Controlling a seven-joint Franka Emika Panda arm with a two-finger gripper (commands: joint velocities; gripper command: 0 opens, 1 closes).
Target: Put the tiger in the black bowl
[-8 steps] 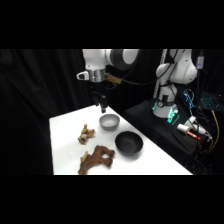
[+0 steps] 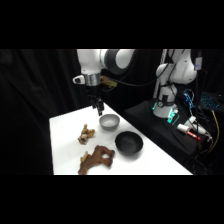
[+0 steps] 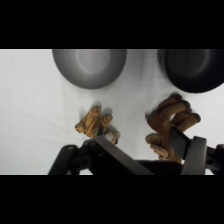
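Side view, left to right on the white table (image 2: 65,150): the small tan-orange and brown toy tiger (image 2: 86,133) lies toward the left side. Just in front of it, nearer the camera, is the larger dark reddish-brown animal figure (image 2: 97,159); the two are close but apart. Right of the tiger is the smaller shiny grey metal bowl (image 2: 109,121). Further right and nearer the camera is the round matte black bowl (image 2: 129,144), holding nothing visible. The white Franka arm's two-finger gripper (image 2: 99,107) hangs above the table's far part, between tiger and grey bowl, not touching either. Fingers: cannot tell how far open from here, nothing seen held. At far right a stand with cables and lit electronics (image 2: 172,115) sits off the table. Wrist view, left to right: grey bowl (image 3: 90,67) at upper left, tiger (image 3: 96,124) below it on bare table, just above the gripper's black linkage (image 3: 110,157). The reddish-brown figure (image 3: 167,125) lies to the right of the tiger, partly behind the linkage. The black bowl (image 3: 192,70) is at upper right, above that figure. The tiger lies on the table, outside both bowls.
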